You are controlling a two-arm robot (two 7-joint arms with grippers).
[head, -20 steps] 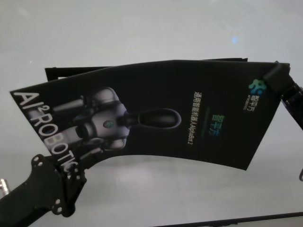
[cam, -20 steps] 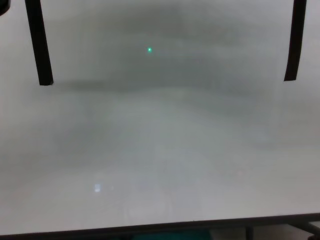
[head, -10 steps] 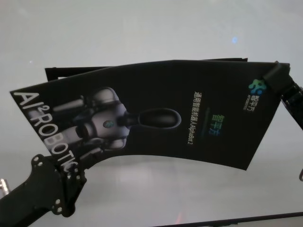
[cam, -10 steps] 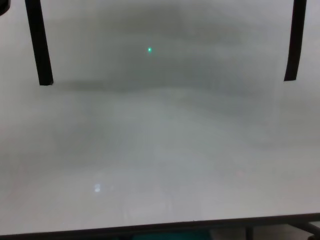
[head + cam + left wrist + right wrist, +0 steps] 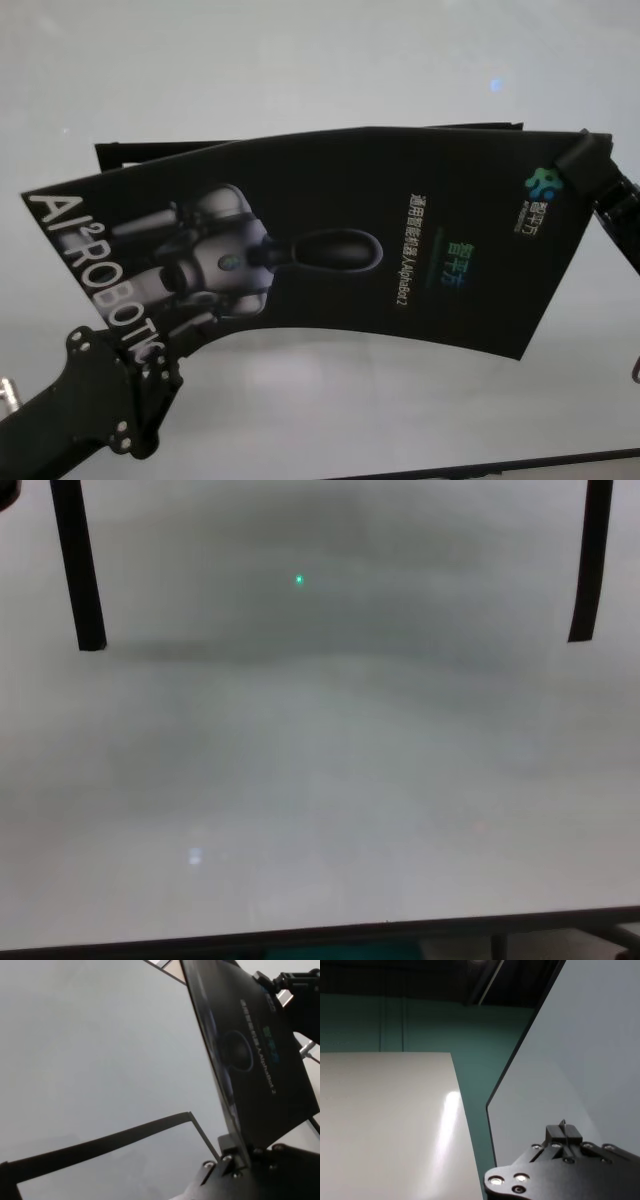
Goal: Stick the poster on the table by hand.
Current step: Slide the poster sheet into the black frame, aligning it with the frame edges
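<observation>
- Spreading wide beneath everything, the table [image 5: 300,60] shows me a pale grey top, its thin dark edge at six o'clock in the head view.
- Above it I see the poster [image 5: 330,240] held up, bowed, spanning nine to three o'clock, lettering toward nine.
- My left gripper [image 5: 150,365] sits at seven o'clock, jaws clamped on the poster's lettered end.
- My right gripper [image 5: 583,160] sits at two o'clock, jaws pinched on the opposite corner.
- Two black strips [image 5: 78,565] lie at ten and two o'clock in the chest view.
</observation>
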